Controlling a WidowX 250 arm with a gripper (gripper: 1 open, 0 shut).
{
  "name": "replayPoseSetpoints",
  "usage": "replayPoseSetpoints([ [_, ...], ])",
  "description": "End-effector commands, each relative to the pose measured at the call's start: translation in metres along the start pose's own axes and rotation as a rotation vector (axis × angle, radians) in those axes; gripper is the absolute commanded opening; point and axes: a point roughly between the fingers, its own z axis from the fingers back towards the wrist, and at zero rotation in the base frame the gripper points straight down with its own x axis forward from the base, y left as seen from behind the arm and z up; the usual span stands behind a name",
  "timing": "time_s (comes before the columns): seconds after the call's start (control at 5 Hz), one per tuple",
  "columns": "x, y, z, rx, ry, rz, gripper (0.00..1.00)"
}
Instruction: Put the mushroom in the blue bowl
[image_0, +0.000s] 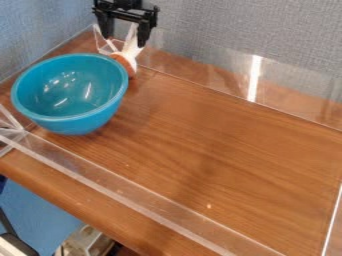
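Note:
The blue bowl (78, 120) is large, glossy and turquoise, and stands at the left of the wooden table with nothing in it. Just behind its far right rim lies the mushroom (126, 58), of which only a small orange-brown patch with a hint of white shows. My gripper (123, 42) hangs open at the back, directly over the mushroom, with its dark fingers (107, 38) pointing down on either side. Nothing is held between them.
A low clear acrylic wall (254, 75) runs around the table's edges. A grey-blue backdrop (241, 25) stands close behind the gripper. The brown tabletop (214, 140) stretches to the right of the bowl.

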Motion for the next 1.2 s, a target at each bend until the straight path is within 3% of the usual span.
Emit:
replayPoseSetpoints([
  [0.0,0.018,0.016,0.018,0.029,-0.089,0.032,1.00],
  [0.4,0.015,0.023,0.001,0.053,-0.093,0.026,1.00],
  [1.0,0.013,0.021,-0.013,0.066,-0.101,0.009,1.00],
])
